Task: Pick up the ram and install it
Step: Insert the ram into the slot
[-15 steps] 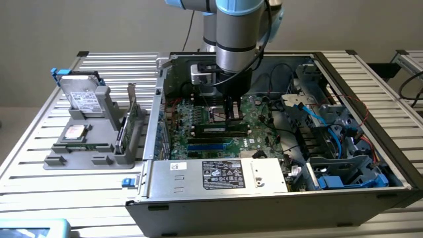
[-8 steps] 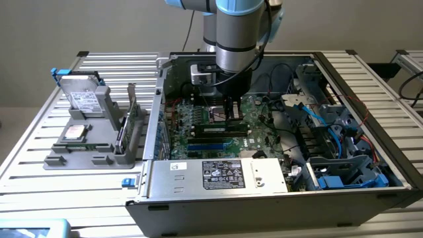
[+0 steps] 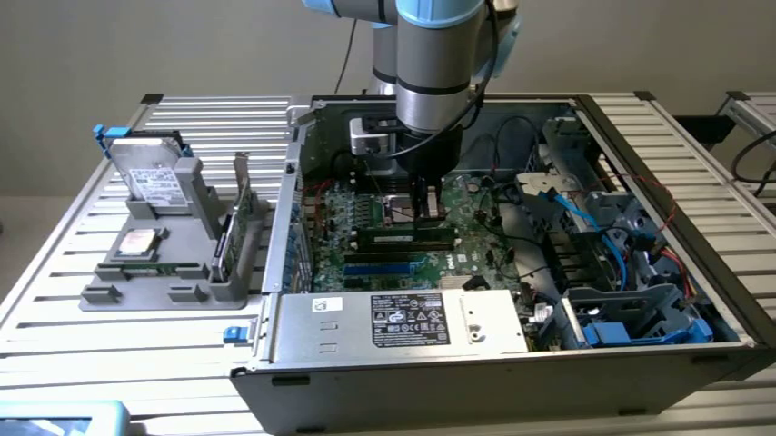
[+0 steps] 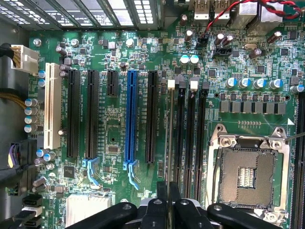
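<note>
Tool (image 3: 424, 216) and arm reached straight down into the open computer case (image 3: 363, 368), which lay on its side on the slatted table (image 3: 158, 372), nearer the exterior view's right edge. On my wrist view the tool (image 4: 167, 192) had its two black fingers (image 4: 162, 191) drawn almost together, right over the top edge of the ram (image 4: 168, 138). I could not tell whether they pinched that edge or only met above it.

I saw the ram (image 3: 406, 240) standing on edge in a memory slot on the green motherboard (image 3: 358, 218), near the middle of the case floor, its white label facing the exterior camera. On the wrist view it showed as a thin line in the outermost of the four black memory slots, on the side towards the expansion slots. The bare CPU socket (image 4: 248, 176) sat beyond the other three, and the blue expansion slot (image 4: 130, 114) lay on the ram's far side from it.

Along the case's near edge I saw the silver power supply (image 3: 401, 320) with its label. Well apart, towards the table's left edge in the exterior view, stood a grey parts holder (image 3: 145, 295) with a hard drive (image 3: 152, 177) propped upright at its back and a green expansion card (image 3: 243, 195) on edge beside it.
</note>
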{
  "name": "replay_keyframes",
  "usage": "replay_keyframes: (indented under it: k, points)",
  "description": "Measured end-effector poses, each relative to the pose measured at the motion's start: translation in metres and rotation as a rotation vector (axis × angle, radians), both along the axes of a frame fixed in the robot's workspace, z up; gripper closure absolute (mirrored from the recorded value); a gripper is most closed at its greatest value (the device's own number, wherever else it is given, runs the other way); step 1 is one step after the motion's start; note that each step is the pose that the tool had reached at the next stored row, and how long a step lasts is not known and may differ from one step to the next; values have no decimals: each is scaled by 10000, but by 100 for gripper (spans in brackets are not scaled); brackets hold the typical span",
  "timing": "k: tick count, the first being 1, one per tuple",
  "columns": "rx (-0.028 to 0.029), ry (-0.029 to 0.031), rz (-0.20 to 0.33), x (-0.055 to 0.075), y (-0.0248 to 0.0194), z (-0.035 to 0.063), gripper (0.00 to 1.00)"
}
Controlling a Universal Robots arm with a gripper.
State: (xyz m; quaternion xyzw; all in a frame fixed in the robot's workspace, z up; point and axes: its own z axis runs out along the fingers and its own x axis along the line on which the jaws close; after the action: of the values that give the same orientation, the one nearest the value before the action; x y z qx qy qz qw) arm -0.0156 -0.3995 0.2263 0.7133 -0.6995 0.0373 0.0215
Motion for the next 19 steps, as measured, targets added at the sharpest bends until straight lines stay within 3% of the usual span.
replay_keyframes:
  k: [19]
  points:
    - [11,-34,0,-4,0,50,87]
